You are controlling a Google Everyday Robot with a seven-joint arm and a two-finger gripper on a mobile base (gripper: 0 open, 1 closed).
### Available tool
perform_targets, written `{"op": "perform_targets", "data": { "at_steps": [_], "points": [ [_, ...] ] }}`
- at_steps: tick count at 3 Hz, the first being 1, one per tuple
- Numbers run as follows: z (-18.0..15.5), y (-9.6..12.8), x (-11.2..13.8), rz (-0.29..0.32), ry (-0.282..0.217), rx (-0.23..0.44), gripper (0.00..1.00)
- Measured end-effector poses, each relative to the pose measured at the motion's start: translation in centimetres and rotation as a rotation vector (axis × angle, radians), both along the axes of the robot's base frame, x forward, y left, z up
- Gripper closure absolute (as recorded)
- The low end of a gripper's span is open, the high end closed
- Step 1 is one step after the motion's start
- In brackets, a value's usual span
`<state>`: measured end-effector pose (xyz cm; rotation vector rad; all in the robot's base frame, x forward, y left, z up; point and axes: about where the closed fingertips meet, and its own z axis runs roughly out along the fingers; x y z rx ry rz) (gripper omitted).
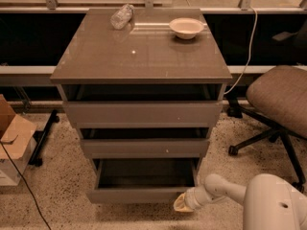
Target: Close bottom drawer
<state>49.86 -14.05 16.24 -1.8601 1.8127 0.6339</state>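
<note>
**Hovering low at the open bottom drawer's right corner**

We see the end effector (184,203) low in the frame, just above the speckled floor (57,195), at the right end of the bottom drawer (134,194) front. Its pale yellowish tip sits right against that lower right corner. Contact looks likely, but we cannot confirm it. We cannot tell how wide the end effector is, and it holds nothing we can see. The white arm (225,188) runs from it to the right, into the robot's white body (273,205) at the bottom right corner.

The bottom drawer is the lowest of three in the grey-brown table (144,56). It is pulled out well past the other fronts, and its dark shallow box is open to view. The middle drawer (144,147) and top drawer (143,113) sit further in, each with a dark gap above.

On the glossy table top, a white bowl (186,28) stands at the back right and a crumpled clear bottle (121,17) lies at the back left, well apart. An office chair (283,97) is on the right and a cardboard box (14,138) on the left. A white cable (247,56) hangs behind the table's right side.
</note>
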Motion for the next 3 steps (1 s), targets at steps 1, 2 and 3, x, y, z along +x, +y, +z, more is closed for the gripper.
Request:
{"op": "perform_targets", "data": {
  "at_steps": [1, 2, 3],
  "points": [
    [0.4, 0.2, 1.3, -0.038, -0.095, 0.037, 1.0],
    [1.3, 0.8, 4.5, -0.038, -0.217, 0.057, 1.0],
    [1.3, 0.8, 4.5, -0.038, -0.217, 0.057, 1.0]
  ]
}}
